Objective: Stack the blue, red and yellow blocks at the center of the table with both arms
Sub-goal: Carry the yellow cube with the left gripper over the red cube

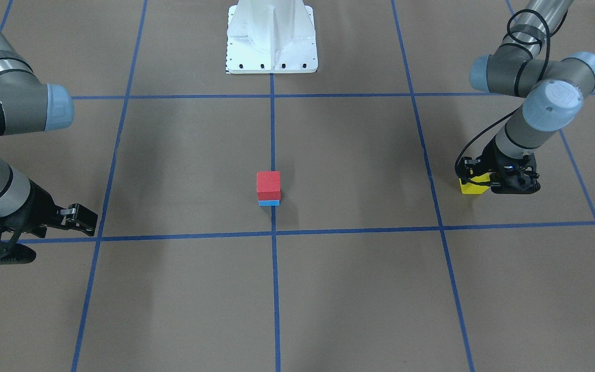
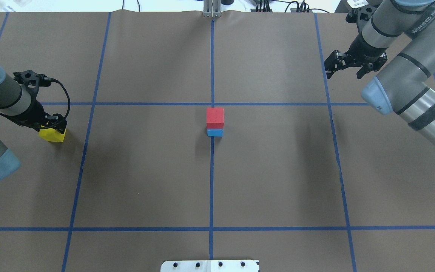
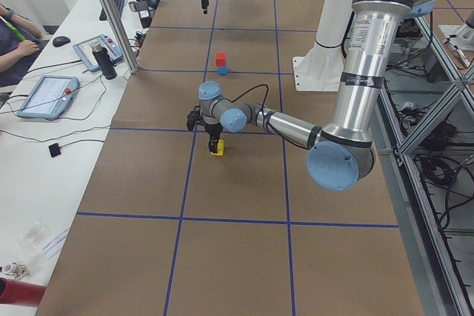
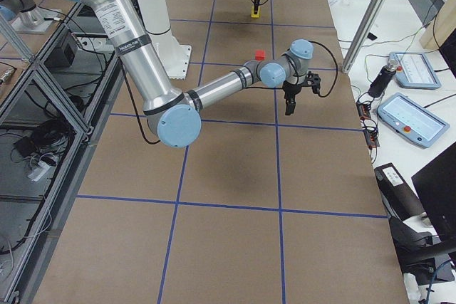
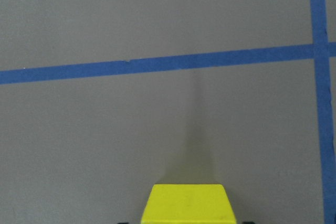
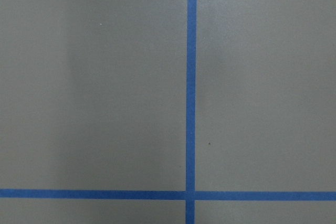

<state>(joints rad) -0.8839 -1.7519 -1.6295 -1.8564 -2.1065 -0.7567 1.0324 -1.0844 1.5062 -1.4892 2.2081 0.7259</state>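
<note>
While the red block (image 2: 215, 116) sits squarely on the blue block (image 2: 215, 132) at the centre of the table (image 2: 145, 177), on the long tape line (image 2: 211, 181) just short of a crossing, the yellow block (image 2: 52, 135) lies well apart on the robot's left side. It rests on the brown paper, a little away from the nearest tape line. The left gripper (image 2: 54, 127) points straight down over it. The left wrist view shows the block's top at the bottom edge, with a dark fingertip just beside each side, and the jaws are still open, closing around the yellow block but not yet gripping it. The block's base appears to touch the table.

The right gripper (image 2: 345, 73) hangs above the far right part of the table, well clear of the stack. Its jaws are spread apart and hold nothing. The right wrist view shows only bare paper and a tape crossing below it. The robot's white base (image 1: 271, 41) stands at the table's near edge.
</note>
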